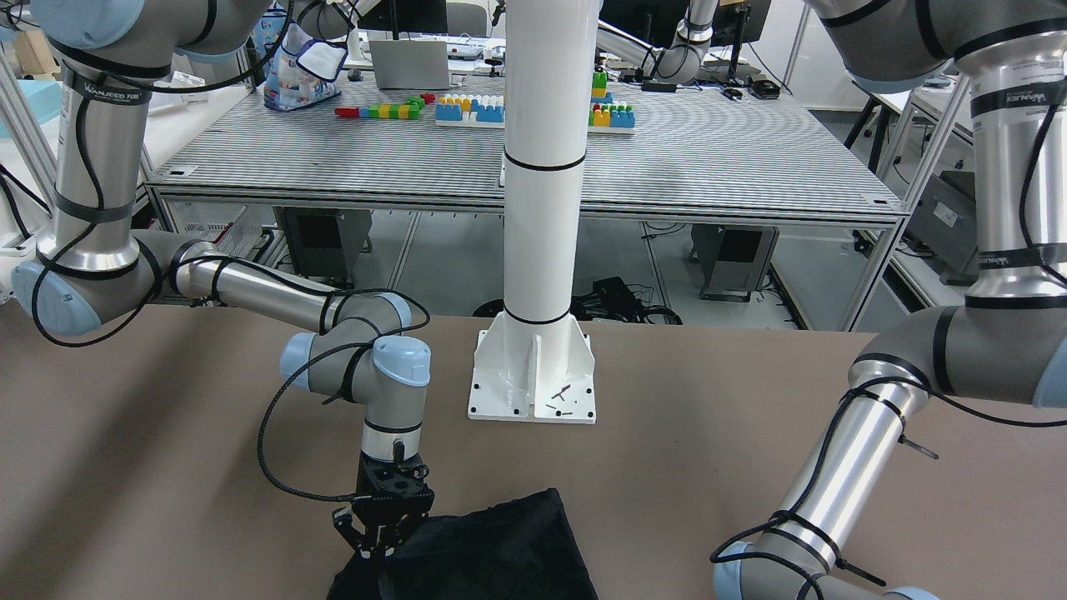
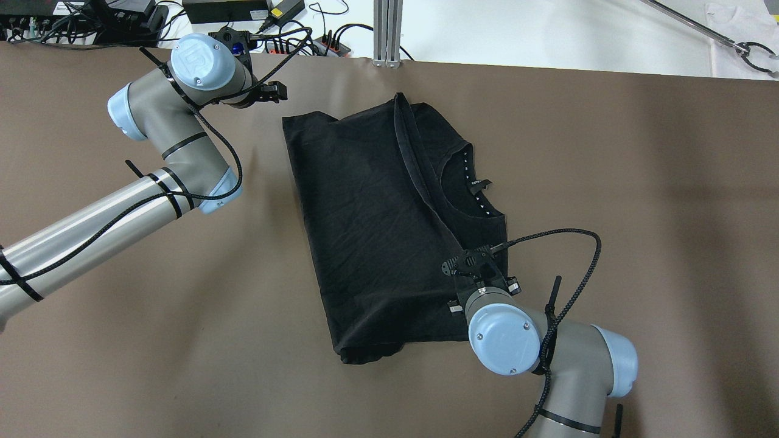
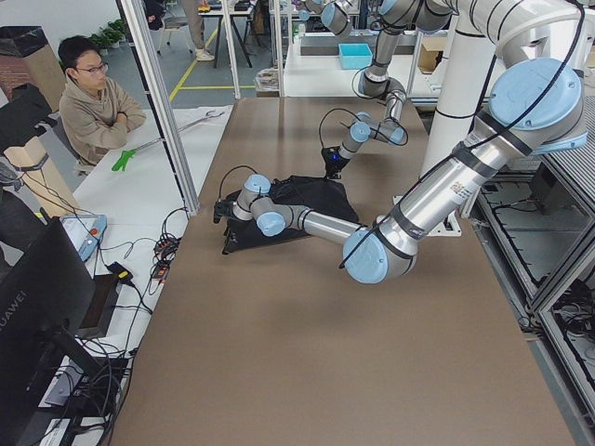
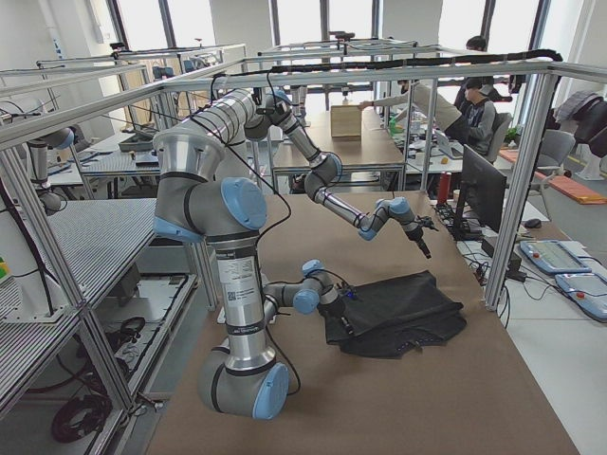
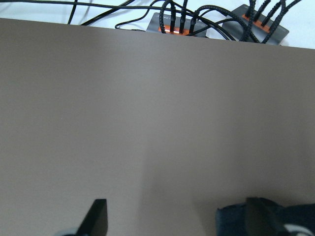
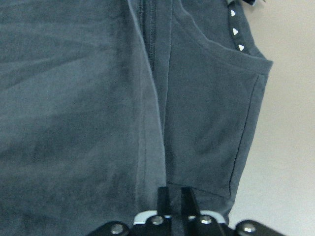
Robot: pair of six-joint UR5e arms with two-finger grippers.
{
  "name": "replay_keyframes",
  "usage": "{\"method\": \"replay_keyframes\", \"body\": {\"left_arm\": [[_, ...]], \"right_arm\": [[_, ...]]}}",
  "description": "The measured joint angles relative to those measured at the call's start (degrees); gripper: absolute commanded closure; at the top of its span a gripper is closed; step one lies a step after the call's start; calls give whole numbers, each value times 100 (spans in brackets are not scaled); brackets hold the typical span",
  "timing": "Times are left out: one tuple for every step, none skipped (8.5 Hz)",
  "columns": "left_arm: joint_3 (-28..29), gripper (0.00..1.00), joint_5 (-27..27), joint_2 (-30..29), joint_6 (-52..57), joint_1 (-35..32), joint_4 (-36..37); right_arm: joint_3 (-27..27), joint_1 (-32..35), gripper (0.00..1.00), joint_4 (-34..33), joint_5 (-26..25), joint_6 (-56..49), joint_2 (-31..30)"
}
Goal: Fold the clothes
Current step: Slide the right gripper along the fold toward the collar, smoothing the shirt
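We're watching a fold about halfway done: the black shirt (image 2: 377,231) is lying mid-table (image 2: 608,182), one side lapped over, collar showing, more folds to come. The fabric is looking soft, matte and lightly creased. The right gripper (image 6: 172,192) is hovering over its folded edge, fingers together. The left gripper (image 5: 177,206) is hanging spread wide over bare tabletop.

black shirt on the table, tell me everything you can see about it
The black shirt is a soft, matte tee lying flat on the brown table. One side is folded over the body, its stitched hem running diagonally; beside it the round neckline shows, with tape of small white marks and a tag. The fabric is lightly creased. The right gripper sits at the fold's edge, fingers close together; whether it pinches cloth is unclear. The open left gripper hovers near one corner.
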Motion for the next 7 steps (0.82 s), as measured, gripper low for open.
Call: {"method": "replay_keyframes", "body": {"left_arm": [[0,0,0,0,0,0,0],[0,0,-2,0,0,-1,0],[-3,0,-2,3,0,-1,0],[-6,0,1,12,-1,-1,0],[-8,0,3,27,-4,-1,-4],[-13,0,5,43,-7,-2,-7],[-19,0,8,62,-8,-6,-8]], "right_arm": [[-9,62,6,125,5,-8,-19],[-42,136,6,176,2,-27,35],[-217,235,6,197,-3,-34,246],[-605,319,6,206,-8,-33,614],[-1054,393,5,216,-13,-32,997],[-1387,477,6,224,-18,-42,1245],[-1581,553,6,254,-17,-57,1344]]}}
